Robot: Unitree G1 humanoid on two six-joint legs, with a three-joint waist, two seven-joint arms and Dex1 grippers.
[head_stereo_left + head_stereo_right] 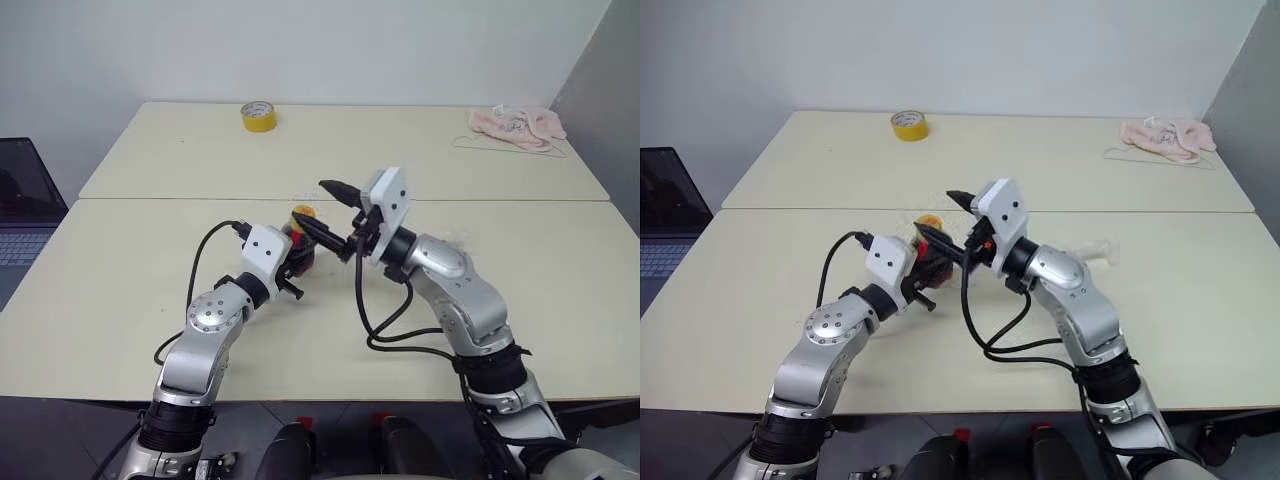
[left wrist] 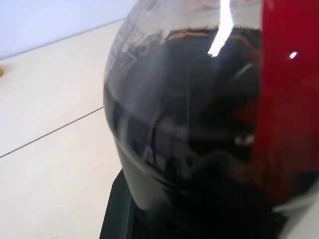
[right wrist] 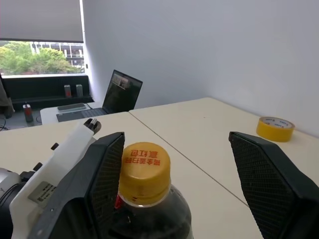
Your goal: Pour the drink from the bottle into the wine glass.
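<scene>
The bottle (image 1: pixel 300 252), small and clear with a red label strip, stands near the middle of the table (image 1: pixel 120 290). My left gripper (image 1: pixel 297 266) is shut on the bottle's body. The drink (image 2: pixel 189 139) inside is almost black and fills most of the bottle. The yellow-orange cap (image 3: pixel 144 172) sits between the fingers of my open right gripper (image 1: pixel 326 212), close to one finger (image 3: pixel 107 184) and well apart from the other (image 3: pixel 271 184). The wine glass (image 1: pixel 1092 250) shows faintly just beyond my right forearm; I cannot tell how it stands.
A yellow tape roll (image 1: pixel 259 116) lies at the far edge of the rear table. A pink cloth (image 1: pixel 517 127) lies at the far right. An open laptop (image 1: pixel 25 215) sits on a desk to the left. Black cables (image 1: pixel 385 325) hang from my right wrist.
</scene>
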